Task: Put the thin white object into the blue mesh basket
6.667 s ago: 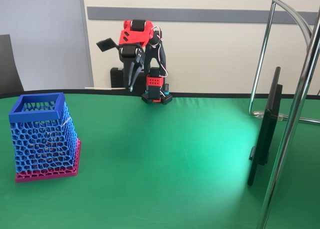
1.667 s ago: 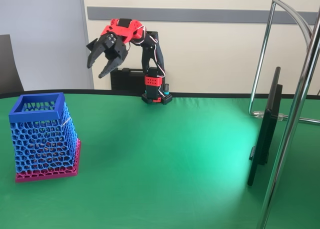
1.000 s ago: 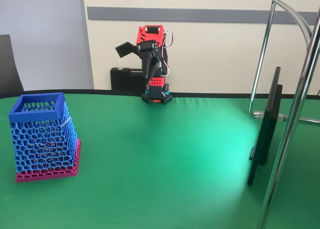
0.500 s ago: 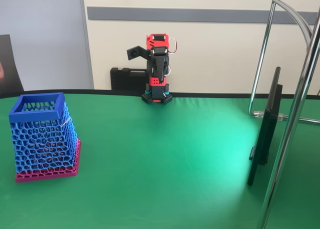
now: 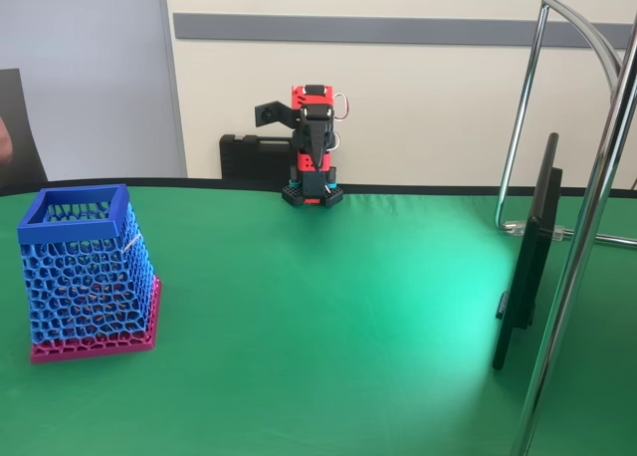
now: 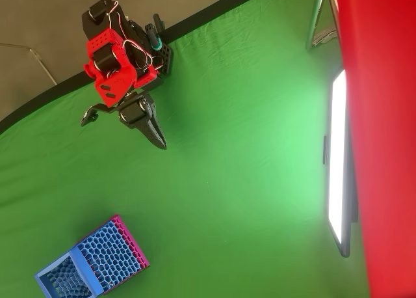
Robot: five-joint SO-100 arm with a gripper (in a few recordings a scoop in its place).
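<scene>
Claw (image 5: 314, 147) sits folded back over the arm's base at the far edge of the table (image 5: 348, 307), pointing down; in the overhead view the claw (image 6: 155, 132) shows one long dark finger (image 6: 151, 125) tapering to a tip over the green cloth, the other finger closed against it. Jaws look shut, nothing visible between them. Claw is well apart from the blue mesh basket (image 5: 85, 267).

Basket stands upright at the left of the fixed view, on its magenta base, rim open at top; in the overhead view it sits at the bottom left corner (image 6: 91, 265).

Thin white object (image 5: 132, 241): a faint pale streak shows against the basket's right wall near the upper part, in the fixed view. Cannot tell whether it lies inside the mesh or against the outside. Too thin to make out in the overhead view.

Black case (image 5: 254, 157) behind the arm by the wall. Flat screen (image 5: 528, 257) on a stand at the right side of the table, chrome tube frame (image 5: 587, 237) beside it.
</scene>
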